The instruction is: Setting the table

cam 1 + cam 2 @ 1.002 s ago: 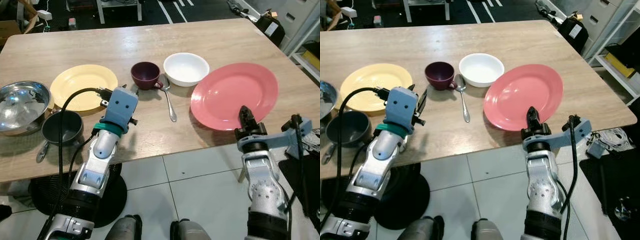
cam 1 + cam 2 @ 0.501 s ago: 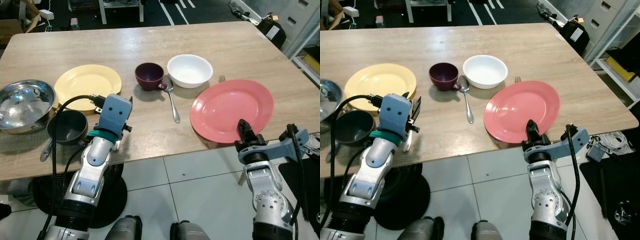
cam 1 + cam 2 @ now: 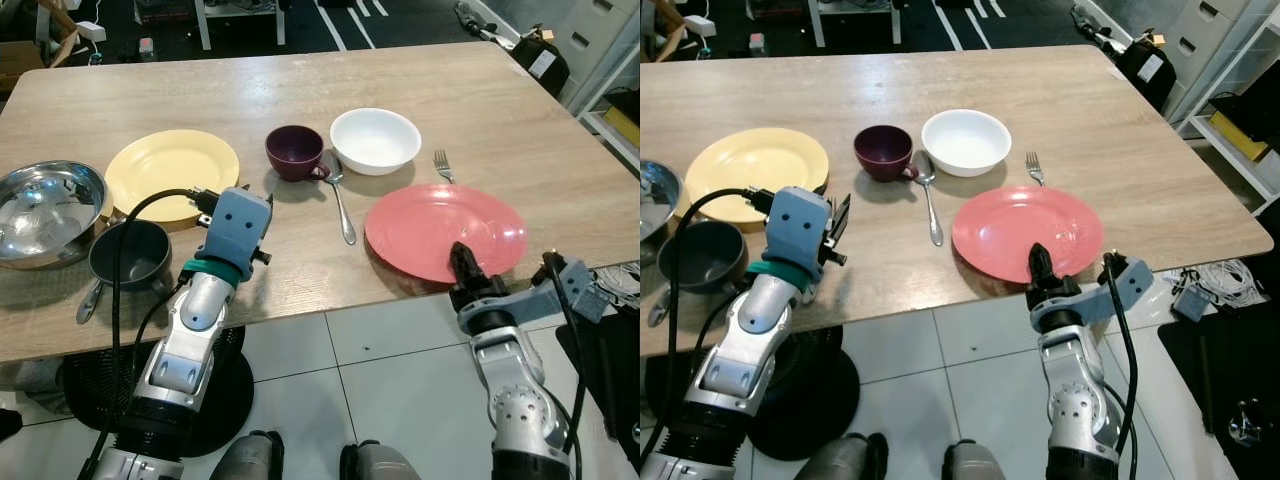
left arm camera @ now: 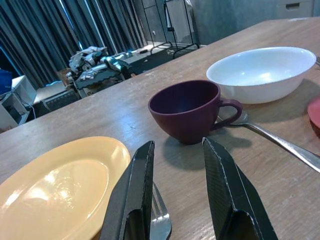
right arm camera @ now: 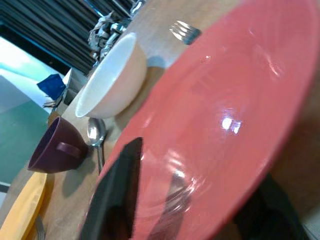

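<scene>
The red plate (image 3: 445, 230) is tilted, with its near side raised off the wooden table (image 3: 300, 85), close to the near edge. The right gripper (image 3: 463, 266) is holding the red plate by its near rim. One black finger (image 5: 116, 195) is lying on top of the rim, and the jaws are pinching the plate.

Just behind the red plate, a silver fork (image 3: 443, 165) is lying on the table. The white bowl (image 3: 375, 139) is sitting behind the red plate and a little to the left. The dark purple cup (image 3: 294, 151) is standing just left of the white bowl, with its handle pointing toward the bowl. A spoon (image 3: 339, 200) is lying between the cup and the red plate, with its scoop end near the cup handle.

Far to the left of the red plate, the yellow plate (image 3: 171, 173) is lying flat. A second fork (image 4: 159, 220) is lying beside the yellow plate. The left gripper (image 3: 836, 222) is hovering low over the table, right by this fork, and pointing at the purple cup. Its jaws are partly open and holding nothing.

Left of the yellow plate, a shiny metal bowl (image 3: 45, 211) is sitting at the table's end. A small dark grey bowl (image 3: 127, 255) is sitting in front of the yellow plate, near the table edge
</scene>
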You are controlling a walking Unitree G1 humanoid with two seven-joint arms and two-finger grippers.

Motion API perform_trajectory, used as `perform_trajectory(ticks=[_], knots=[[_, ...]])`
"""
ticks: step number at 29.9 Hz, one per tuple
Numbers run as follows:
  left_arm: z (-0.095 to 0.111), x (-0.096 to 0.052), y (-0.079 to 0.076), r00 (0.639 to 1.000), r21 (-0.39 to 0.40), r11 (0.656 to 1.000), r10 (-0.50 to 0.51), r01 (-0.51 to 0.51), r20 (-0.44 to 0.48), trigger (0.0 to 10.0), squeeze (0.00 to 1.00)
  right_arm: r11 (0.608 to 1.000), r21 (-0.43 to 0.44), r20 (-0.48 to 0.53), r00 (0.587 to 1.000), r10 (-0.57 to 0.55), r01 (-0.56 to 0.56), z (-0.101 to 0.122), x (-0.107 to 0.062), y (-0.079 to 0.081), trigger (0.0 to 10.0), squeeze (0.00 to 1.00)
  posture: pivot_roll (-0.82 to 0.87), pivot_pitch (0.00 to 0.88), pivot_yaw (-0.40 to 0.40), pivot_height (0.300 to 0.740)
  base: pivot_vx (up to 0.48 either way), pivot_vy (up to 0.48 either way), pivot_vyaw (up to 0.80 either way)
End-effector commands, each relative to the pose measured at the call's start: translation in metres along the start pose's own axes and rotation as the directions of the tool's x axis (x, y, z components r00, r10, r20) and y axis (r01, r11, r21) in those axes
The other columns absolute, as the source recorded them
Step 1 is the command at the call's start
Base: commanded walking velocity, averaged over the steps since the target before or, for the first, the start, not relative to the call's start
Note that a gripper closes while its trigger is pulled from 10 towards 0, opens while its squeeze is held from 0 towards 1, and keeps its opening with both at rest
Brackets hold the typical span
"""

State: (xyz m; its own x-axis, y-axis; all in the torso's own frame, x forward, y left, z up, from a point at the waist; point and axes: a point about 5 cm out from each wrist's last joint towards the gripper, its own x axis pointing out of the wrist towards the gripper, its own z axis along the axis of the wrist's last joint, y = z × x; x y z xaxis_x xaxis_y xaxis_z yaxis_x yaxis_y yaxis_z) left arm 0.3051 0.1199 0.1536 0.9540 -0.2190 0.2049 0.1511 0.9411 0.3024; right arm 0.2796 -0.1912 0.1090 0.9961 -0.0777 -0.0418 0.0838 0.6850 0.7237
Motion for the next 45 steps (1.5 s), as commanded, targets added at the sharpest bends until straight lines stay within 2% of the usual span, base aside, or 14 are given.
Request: perform_trajectory(ticks=[1,2,3,5,6,10,11,17,19,25,29,38,41,45], knots=[[-0.002,-0.002,-0.001,1.000,0.002,1.000,-0.005,0.005,-0.017,10.0,0.00,0.997,-0.073,-0.006,1.000,-0.004,0.004,0.000,0.001,-0.003,10.0,1.00,0.00,0.000,0.023,0.740,0.000,0.000,0.00],[-0.002,-0.002,-0.001,1.000,0.002,1.000,-0.005,0.005,-0.017,10.0,0.00,0.997,-0.073,-0.006,1.000,-0.004,0.004,0.000,0.001,-0.003,10.0,1.00,0.00,0.000,0.023,0.740,0.000,0.000,0.00],[-0.002,-0.003,-0.001,1.000,0.002,1.000,-0.005,0.005,-0.018,10.0,0.00,0.979,-0.205,-0.010,1.000,0.018,-0.019,0.002,0.002,0.000,10.0,0.56,0.00,0.000,0.023,0.740,0.000,0.000,0.00],[-0.002,-0.003,-0.001,1.000,0.002,1.000,-0.005,0.005,-0.018,10.0,0.00,0.979,-0.205,-0.010,1.000,0.018,-0.019,0.002,0.002,0.000,10.0,0.56,0.00,0.000,0.023,0.740,0.000,0.000,0.00],[-0.002,-0.003,-0.001,1.000,0.000,1.000,-0.005,0.005,-0.018,10.0,0.00,0.942,-0.331,-0.028,0.999,0.046,-0.052,0.003,0.003,0.005,10.0,0.00,0.00,0.000,0.022,0.740,0.000,0.000,0.00],[-0.002,-0.003,-0.001,1.000,-0.002,1.000,-0.006,0.006,-0.018,10.0,0.00,0.848,-0.518,-0.050,0.994,0.096,-0.107,0.009,0.003,0.011,10.0,0.00,0.00,0.000,0.022,0.740,0.000,0.000,0.00],[-0.002,-0.002,-0.002,1.000,-0.004,1.000,-0.008,0.007,-0.019,10.0,0.00,0.764,-0.635,-0.074,0.993,0.090,-0.117,0.015,-0.001,0.003,10.0,0.00,-0.01,0.000,0.022,0.740,0.000,0.000,0.00],[-0.002,-0.002,-0.002,1.000,-0.005,1.000,-0.008,0.008,-0.020,10.0,0.00,0.721,-0.683,-0.087,0.993,0.078,-0.116,0.017,-0.003,-0.003,10.0,0.00,-0.01,0.000,0.022,0.740,0.000,0.000,0.00],[-0.002,-0.002,-0.005,1.000,-0.009,1.000,-0.014,0.014,-0.021,10.0,0.00,0.654,-0.750,-0.105,0.994,0.031,-0.099,0.020,-0.006,-0.018,10.0,0.00,-0.02,0.000,0.024,0.740,0.000,0.000,0.00],[-0.002,-0.002,-0.006,1.000,-0.014,1.000,-0.018,0.018,-0.021,10.0,0.00,0.632,-0.773,-0.081,0.997,-0.014,-0.054,0.024,-0.007,-0.029,10.0,0.00,-0.02,0.000,0.026,0.740,0.000,0.000,0.00],[-0.002,-0.001,-0.007,1.000,-0.015,1.000,-0.019,0.019,-0.021,10.0,0.00,0.644,-0.765,-0.033,0.999,-0.032,-0.005,0.029,-0.005,-0.032,10.0,0.00,-0.02,0.000,0.026,0.740,0.000,0.000,0.00],[-0.001,-0.001,-0.007,1.000,-0.017,1.000,-0.024,0.023,-0.020,10.0,0.00,0.773,-0.600,0.231,0.970,-0.082,0.208,0.061,-0.004,-0.037,10.0,0.00,-0.02,0.000,0.033,0.740,0.000,0.000,0.00],[-0.002,0.000,-0.007,0.999,-0.017,0.999,-0.030,0.029,-0.021,10.0,0.00,0.882,-0.406,0.318,0.942,-0.109,0.239,0.076,-0.008,-0.038,10.0,0.00,-0.02,0.000,0.045,0.740,0.000,0.000,0.00],[-0.001,0.003,-0.009,0.999,-0.015,0.999,-0.052,0.052,-0.016,10.0,0.00,0.937,-0.312,0.293,0.954,-0.063,0.158,0.069,-0.018,-0.035,10.0,0.00,-0.04,0.000,0.066,0.740,0.000,0.000,0.00]])
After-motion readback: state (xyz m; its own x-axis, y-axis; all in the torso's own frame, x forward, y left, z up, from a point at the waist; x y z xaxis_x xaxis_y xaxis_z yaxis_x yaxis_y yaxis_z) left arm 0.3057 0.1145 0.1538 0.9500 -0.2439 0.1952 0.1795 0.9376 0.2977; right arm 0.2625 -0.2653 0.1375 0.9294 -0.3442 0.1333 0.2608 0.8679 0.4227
